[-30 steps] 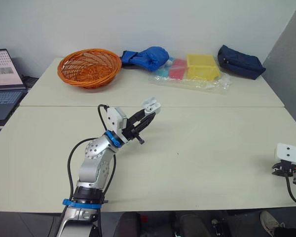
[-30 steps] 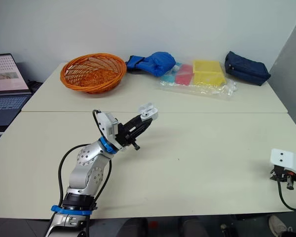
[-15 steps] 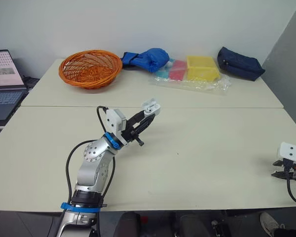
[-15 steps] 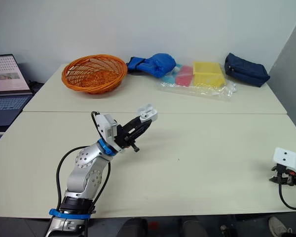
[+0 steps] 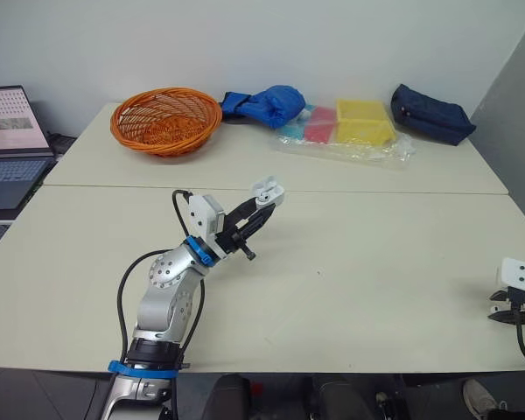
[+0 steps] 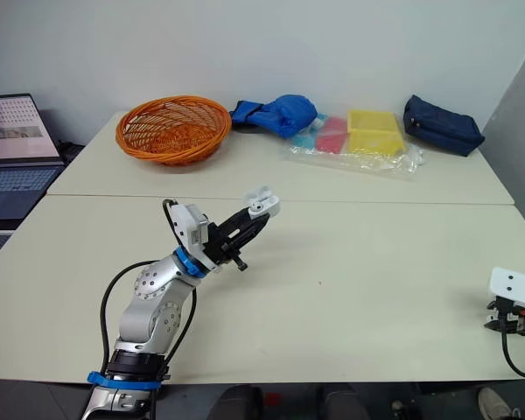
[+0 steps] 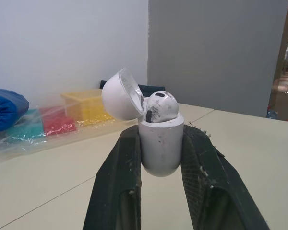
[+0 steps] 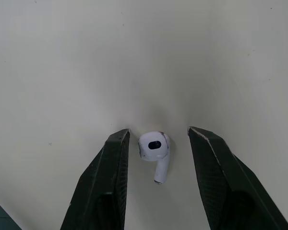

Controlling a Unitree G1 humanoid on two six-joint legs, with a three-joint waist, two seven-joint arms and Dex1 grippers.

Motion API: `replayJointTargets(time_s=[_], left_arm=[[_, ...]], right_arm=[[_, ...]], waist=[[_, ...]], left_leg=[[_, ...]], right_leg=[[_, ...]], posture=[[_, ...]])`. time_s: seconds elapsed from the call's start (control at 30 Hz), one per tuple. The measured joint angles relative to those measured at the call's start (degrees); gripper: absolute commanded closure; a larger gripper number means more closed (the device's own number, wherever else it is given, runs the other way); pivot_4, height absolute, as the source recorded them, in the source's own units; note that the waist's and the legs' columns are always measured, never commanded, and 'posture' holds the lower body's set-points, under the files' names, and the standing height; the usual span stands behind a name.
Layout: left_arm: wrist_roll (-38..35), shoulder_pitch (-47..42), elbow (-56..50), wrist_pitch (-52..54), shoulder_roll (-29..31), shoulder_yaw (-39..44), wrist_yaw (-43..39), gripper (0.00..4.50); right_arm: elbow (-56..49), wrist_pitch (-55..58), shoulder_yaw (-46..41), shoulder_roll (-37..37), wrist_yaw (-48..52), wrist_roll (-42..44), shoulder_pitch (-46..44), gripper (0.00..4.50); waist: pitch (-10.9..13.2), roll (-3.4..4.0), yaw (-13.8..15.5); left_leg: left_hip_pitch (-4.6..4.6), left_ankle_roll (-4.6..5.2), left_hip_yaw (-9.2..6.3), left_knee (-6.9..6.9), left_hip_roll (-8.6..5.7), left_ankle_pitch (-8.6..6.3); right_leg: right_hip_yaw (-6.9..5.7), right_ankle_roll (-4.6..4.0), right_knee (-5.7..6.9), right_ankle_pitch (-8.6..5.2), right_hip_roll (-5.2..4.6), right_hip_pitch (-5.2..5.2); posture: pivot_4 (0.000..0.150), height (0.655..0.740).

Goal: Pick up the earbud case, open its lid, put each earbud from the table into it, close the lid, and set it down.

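My left gripper is shut on the white earbud case, held above the middle of the table. The case's lid is flipped open and one white earbud sits in it. At the table's right front edge my right gripper points down at the tabletop, open. A second white earbud lies on the table between its two fingers, closer to one than the other, touching neither. In the left eye view that earbud shows as a small white thing between the fingers.
On the far table stand an orange wicker basket, a blue cloth bundle, a clear bag with red, yellow and teal packs and a dark blue pouch. A laptop sits off the left edge.
The head camera has shifted slightly. My right gripper has moved a little further right and down in the picture; the left gripper holds the open case as before.
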Motion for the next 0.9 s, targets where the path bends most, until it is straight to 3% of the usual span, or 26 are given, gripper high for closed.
replayJointTargets(time_s=[0.2,0.3,0.4,0.73,0.9], left_arm=[[0.00,0.00,0.00,0.00,0.05,0.01,-0.01,3.75],[0.01,0.00,0.00,-0.01,0.06,0.02,0.00,3.75],[0.01,-0.01,0.01,-0.05,0.06,0.02,-0.01,3.75],[0.03,-0.20,0.10,-0.42,0.15,0.11,-0.07,3.75],[0.03,-1.40,0.85,-0.64,0.07,0.06,-0.20,3.75]], right_arm=[[0.53,-0.12,0.48,0.16,0.27,-0.40,-0.78,2.51],[0.81,-1.37,0.97,0.04,0.47,-0.98,-1.02,3.13],[0.86,-1.76,1.58,0.02,0.82,-1.16,-1.07,4.11],[-1.62,-0.56,1.64,0.02,1.47,-1.95,-1.11,4.14],[-18.74,16.43,1.46,9.29,1.18,8.42,-7.64,4.14]], waist=[[-0.01,-0.01,-0.11],[-0.02,-0.04,-0.10],[-0.11,-0.19,-0.12],[-0.14,-0.23,-0.11],[-0.10,-0.19,-1.04]], left_leg=[[0.01,0.00,0.02,0.03,0.00,0.00],[0.01,0.00,0.02,0.02,-0.01,0.00],[0.01,0.00,0.05,0.04,0.00,0.00],[0.01,0.00,0.04,0.04,-0.01,0.00],[0.22,0.00,-0.09,-0.05,0.07,0.00]], right_leg=[[0.03,0.00,0.00,0.00,-0.01,0.02],[0.02,0.00,-0.01,0.00,-0.01,0.02],[0.07,0.01,-0.02,0.01,-0.03,0.02],[0.06,-0.16,-0.02,-0.09,-0.08,0.03],[0.18,0.10,0.26,0.07,0.10,-0.01]], posture=[[0.150,0.7400],[0.150,0.7400],[0.150,0.7400],[0.150,0.7400],[0.150,0.7400]])
